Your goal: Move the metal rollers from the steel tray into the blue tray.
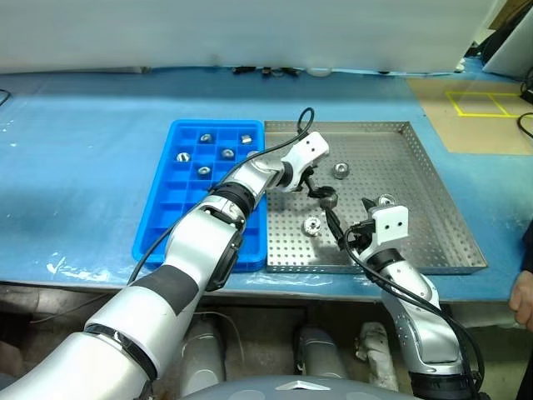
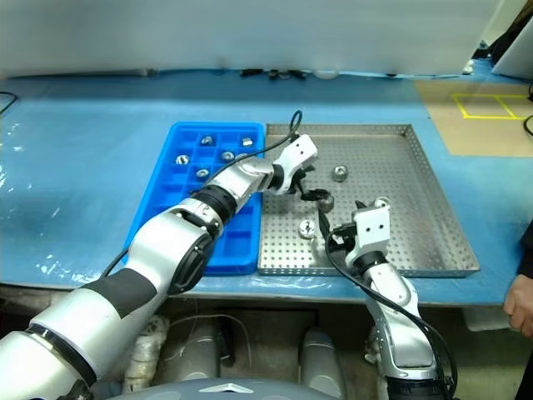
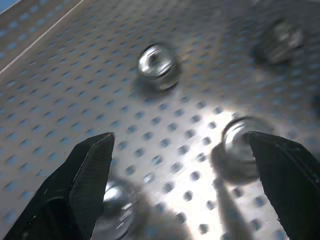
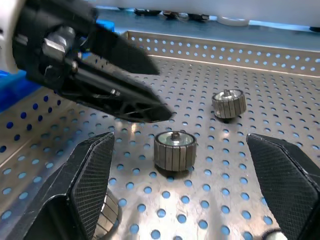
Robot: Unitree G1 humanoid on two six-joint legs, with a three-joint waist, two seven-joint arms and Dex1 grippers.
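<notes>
The steel tray [image 1: 433, 208] lies on the blue table with the blue tray [image 1: 162, 225] against its left side. Several metal rollers sit loose on the perforated floor, among them roller [image 1: 340, 170], roller [image 1: 328, 198] and roller [image 1: 312, 225]. Several more rest in the blue tray's far compartments, such as roller [image 1: 204, 171]. My left gripper [image 1: 315, 188] reaches across over the steel tray, open and empty, just above the middle roller [image 3: 240, 145]. My right gripper [image 4: 177, 150] hovers low at the tray's near side, open, with a roller [image 4: 174, 149] standing between its fingers untouched.
A person's hand [image 1: 523, 300] shows at the right edge, near the table front. A brown board with yellow tape [image 1: 487, 102] lies at the back right. Cables and small parts [image 1: 275, 72] line the far edge of the table.
</notes>
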